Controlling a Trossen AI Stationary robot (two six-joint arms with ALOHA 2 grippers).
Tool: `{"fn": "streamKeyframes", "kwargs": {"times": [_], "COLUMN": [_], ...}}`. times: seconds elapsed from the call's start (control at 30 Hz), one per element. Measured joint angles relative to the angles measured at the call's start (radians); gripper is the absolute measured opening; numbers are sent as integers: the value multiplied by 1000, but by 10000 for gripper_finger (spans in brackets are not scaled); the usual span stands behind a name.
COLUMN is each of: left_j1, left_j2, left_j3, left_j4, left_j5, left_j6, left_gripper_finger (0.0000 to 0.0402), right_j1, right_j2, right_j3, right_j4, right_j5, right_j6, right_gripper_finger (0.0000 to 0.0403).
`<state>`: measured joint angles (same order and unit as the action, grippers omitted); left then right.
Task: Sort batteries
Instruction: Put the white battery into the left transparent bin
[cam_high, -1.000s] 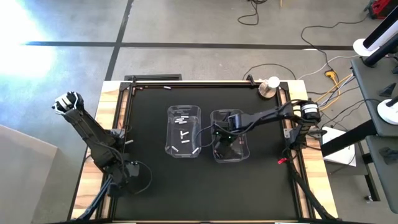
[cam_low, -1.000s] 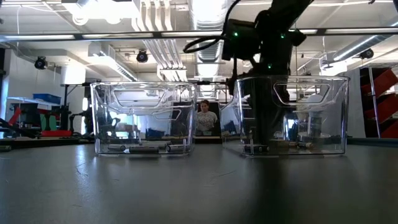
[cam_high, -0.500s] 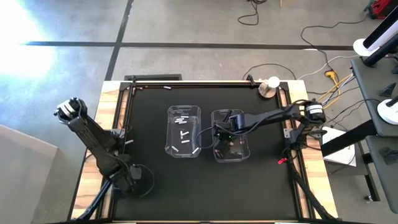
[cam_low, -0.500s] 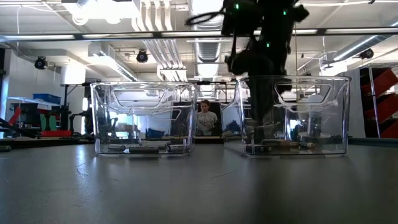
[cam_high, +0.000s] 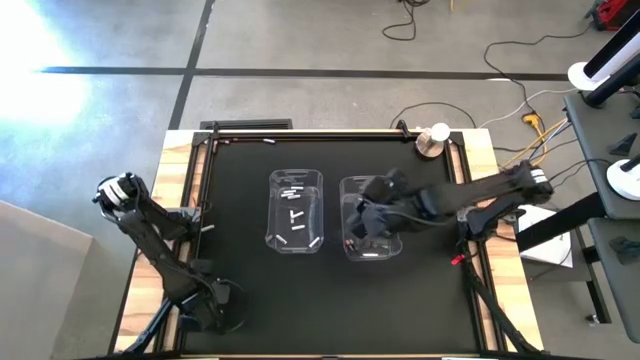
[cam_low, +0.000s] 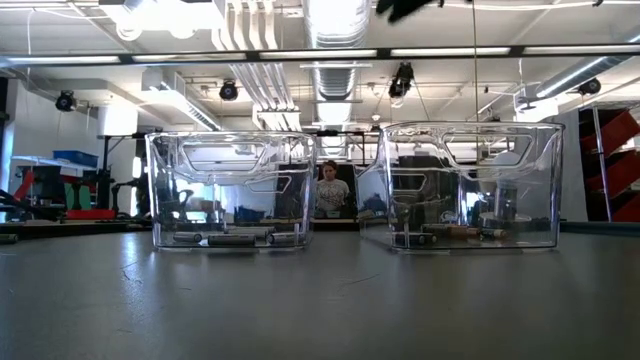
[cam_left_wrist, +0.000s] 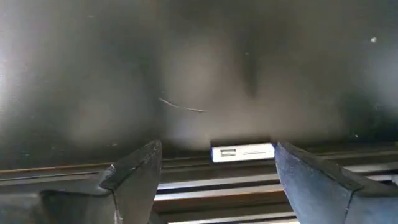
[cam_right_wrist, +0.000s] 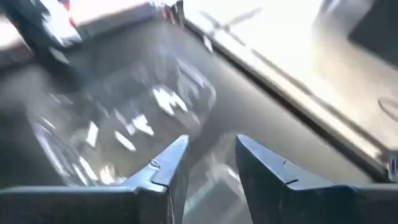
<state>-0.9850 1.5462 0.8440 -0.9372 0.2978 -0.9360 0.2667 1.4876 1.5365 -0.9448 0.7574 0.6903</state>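
Looking straight down, two clear bins sit side by side in the middle of the black table (cam_high: 240, 190). The bin at nine o'clock of the pair (cam_high: 296, 211) holds the white batteries (cam_high: 293, 213), several thin sticks scattered on its floor. The bin at three o'clock (cam_high: 371, 232) holds the dark batteries (cam_low: 462, 232), seen from table height as short cylinders lying along its bottom, with more pale ones (cam_low: 232, 239) along the bottom of the other bin.

The right gripper (cam_high: 366, 217) hangs over the three o'clock bin, its arm stretching in from the table's three o'clock edge. From its wrist, the fingers (cam_right_wrist: 160, 172) stand a little apart with nothing between them, the bins blurred below.

The left gripper (cam_high: 212, 310) is down at the table's seven o'clock corner, far from both bins. Its fingers (cam_left_wrist: 138, 175) are spread wide and empty over bare table, with a small white label (cam_left_wrist: 242, 152) on the table's edge between them.

Beyond the bins, at table height, a person (cam_low: 327, 192) sits in the room behind.
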Motion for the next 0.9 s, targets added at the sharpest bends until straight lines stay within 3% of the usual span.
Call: {"fn": "streamKeyframes", "kwargs": {"times": [0.07,0.4,0.73,0.9], "left_j1": [-13,-104,-121,-121], "left_j2": [8,9,11,11], "left_j3": [17,64,-15,-31], "left_j4": [-1,42,39,58], "left_j5": [0,-41,0,-1], "left_j6": [0,-141,-143,-152], "left_gripper_finger": [290,291,291,291], "right_j1": [49,202,271,306], "right_j2": [-18,-6,44,38], "right_j3": [13,5,14,33], "right_j4": [27,63,60,61], "right_j5": [59,109,108,119], "right_j6": [1,8,50,60], "right_gripper_finger": [118,108,190,210]}}
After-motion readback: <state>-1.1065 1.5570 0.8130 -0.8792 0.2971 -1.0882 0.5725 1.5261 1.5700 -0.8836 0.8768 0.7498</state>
